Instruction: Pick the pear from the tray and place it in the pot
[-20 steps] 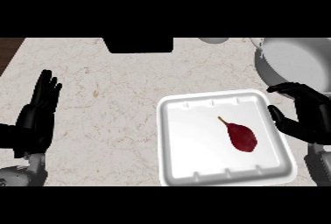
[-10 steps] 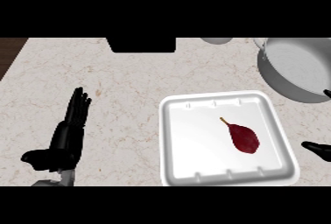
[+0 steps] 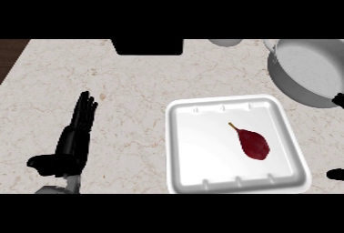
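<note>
A dark red pear (image 3: 255, 144) with a thin stem lies on its side in the right half of the white tray (image 3: 181, 150). The grey pot (image 3: 306, 68) stands at the far right, beyond the tray's top right corner, with nothing visible inside it. My left hand (image 3: 74, 139) rests on the counter well left of the tray, open with its fingers straight and pointing away. Of my right hand (image 3: 336, 174) only two black parts show at the right edge, one just off the tray's lower right corner and one by the pot's near side. It is apart from the pear.
A black block (image 3: 149, 46) sits at the counter's far edge, with a pale round object (image 3: 225, 42) to its right. A small black part (image 3: 338, 99) of my right hand sticks out at the pot's near side. Bare marbled counter (image 3: 134, 86) lies between my left hand and the tray.
My right hand has drawn back from beside the tray's right rim to the view's lower right edge. My left hand shifted right and lower. Pear and tray stay put.
</note>
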Tool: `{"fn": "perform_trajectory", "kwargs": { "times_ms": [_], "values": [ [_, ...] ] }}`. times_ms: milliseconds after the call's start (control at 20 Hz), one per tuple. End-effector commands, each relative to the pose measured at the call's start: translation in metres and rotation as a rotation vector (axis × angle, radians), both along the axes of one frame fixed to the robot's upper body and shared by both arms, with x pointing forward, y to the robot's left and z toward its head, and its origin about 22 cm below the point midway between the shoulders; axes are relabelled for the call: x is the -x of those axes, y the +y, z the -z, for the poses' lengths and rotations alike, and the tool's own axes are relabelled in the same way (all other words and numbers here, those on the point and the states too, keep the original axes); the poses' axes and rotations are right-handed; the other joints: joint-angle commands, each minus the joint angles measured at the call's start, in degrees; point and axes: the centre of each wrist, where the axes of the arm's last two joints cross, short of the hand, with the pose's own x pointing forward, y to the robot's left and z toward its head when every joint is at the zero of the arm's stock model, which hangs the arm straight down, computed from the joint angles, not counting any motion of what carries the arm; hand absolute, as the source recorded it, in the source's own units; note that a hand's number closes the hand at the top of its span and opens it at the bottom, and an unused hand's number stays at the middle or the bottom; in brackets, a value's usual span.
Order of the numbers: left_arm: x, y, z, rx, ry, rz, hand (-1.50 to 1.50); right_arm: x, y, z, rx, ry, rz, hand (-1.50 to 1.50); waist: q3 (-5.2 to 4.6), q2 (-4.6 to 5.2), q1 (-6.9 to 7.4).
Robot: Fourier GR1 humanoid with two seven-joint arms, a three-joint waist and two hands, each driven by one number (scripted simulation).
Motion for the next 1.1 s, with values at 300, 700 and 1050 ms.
{"fn": "perform_trajectory", "kwargs": {
  "times_ms": [300, 700, 1050],
  "values": [
    [0.0, 0.012, -0.005, -0.007, -0.001, -0.001, 0.0, -0.023, 0.073, -0.022, 0.349, 0.198, -0.085, -1.5, 0.01, 0.0, 0.54],
    [-0.001, 0.005, -0.012, -0.009, -0.014, -0.013, 0.0, -0.005, 0.098, 0.018, 0.447, 0.285, -0.099, -1.5, 0.08, -0.01, 0.12],
    [0.016, 0.014, 0.006, -0.016, 0.008, 0.009, 0.0, -0.025, 0.11, 0.025, 0.481, 0.365, -0.108, -1.5, 0.06, 0.02, 0.21]
  ]
}}
